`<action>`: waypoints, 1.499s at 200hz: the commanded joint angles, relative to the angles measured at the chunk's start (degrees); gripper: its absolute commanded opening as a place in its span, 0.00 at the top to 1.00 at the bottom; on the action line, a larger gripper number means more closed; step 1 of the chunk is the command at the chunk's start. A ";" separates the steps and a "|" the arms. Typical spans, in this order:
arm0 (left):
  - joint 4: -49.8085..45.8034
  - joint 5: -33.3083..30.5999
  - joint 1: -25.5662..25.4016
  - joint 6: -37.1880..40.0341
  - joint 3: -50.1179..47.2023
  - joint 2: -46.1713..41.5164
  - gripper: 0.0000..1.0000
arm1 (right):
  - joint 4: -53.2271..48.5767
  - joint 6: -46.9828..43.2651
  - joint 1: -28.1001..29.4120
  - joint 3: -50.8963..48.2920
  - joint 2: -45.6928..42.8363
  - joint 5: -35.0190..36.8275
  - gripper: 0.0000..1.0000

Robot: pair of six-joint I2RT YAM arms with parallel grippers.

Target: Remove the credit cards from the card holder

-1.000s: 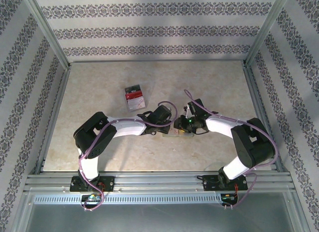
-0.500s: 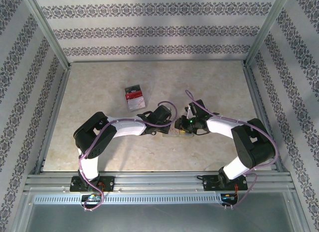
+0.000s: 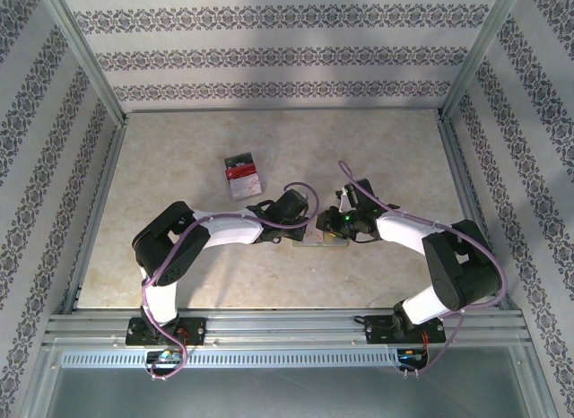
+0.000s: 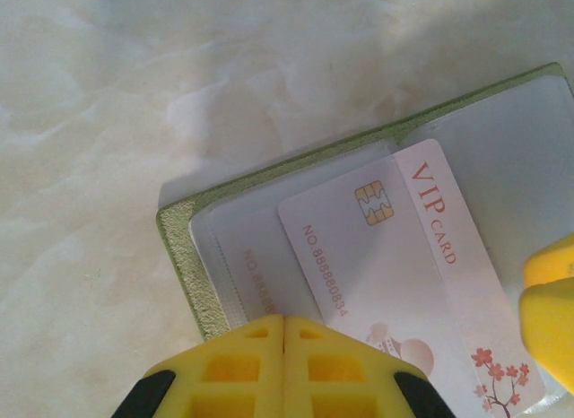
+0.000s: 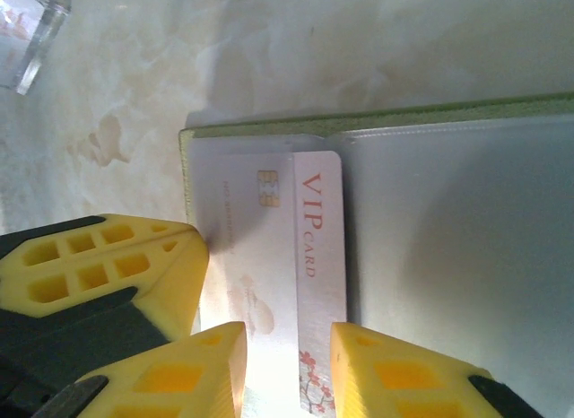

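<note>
- Fingers (image 4: 224,373) of the left gripper (image 4: 283,321) are pressed together, with the tips at the edge of the open card holder (image 4: 179,248), probably to pin it.
- Right gripper (image 5: 287,360) fingers (image 5: 395,373) are spread over the pink card (image 5: 314,248), which sticks partly out of the holder's pocket.
- Other cards (image 3: 243,175) lie stacked well apart from the holder.
- Risk: the thin card may slip under the spread fingers. If the left tips lose their press, the holder would be dragged too.
</note>
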 commanded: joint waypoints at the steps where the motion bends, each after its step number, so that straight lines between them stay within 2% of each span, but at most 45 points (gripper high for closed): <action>1: -1.59 0.54 0.46 -0.55 -1.01 1.26 0.99 | 0.43 -0.63 -0.59 -1.12 -1.47 -0.70 0.70; 98: -1.59 0.81 0.44 -0.45 -1.21 1.25 0.99 | 4.57 -0.25 -1.30 -1.52 4.50 -2.31 0.71; 182: -1.51 1.33 0.42 -0.72 -0.97 1.84 0.99 | 12.69 3.05 -1.83 -2.56 4.91 -9.36 0.79; 208: -1.50 1.25 0.46 -0.76 -1.17 1.82 0.99 | 15.48 4.47 -2.72 -3.73 4.84 -11.03 0.84; 261: -1.85 0.92 0.46 -0.94 -1.14 1.81 0.99 | 18.87 5.76 -4.88 -6.16 4.04 -12.81 0.94; 300: -2.28 0.20 0.51 -1.07 -1.36 1.58 0.99 | 19.60 5.87 -6.22 -7.39 3.44 -13.19 0.95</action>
